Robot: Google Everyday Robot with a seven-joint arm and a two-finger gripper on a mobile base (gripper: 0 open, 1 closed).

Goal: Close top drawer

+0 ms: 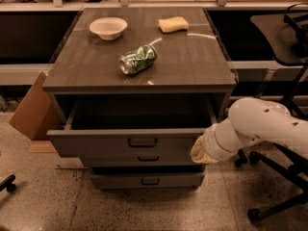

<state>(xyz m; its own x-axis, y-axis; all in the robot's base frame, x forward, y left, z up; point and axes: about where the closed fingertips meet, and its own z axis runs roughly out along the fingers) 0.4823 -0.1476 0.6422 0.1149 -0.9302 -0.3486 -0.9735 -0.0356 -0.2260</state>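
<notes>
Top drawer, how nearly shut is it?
Not shut yet. Done: the claw is at the right end of the top drawer. In hand: it looks to be pushing there. Left: the drawer sticks out with its inside showing, so it must slide fully in.

- No legible txt, nos. or signs anywhere I can see.
- Green can (138, 59) on cabinet top (187, 66): patterned print, but I can't read a brand or wording.
- Gripper (198, 151) sits at the rt end of the top drawer (96, 142) front; nothing legible on either.
</notes>
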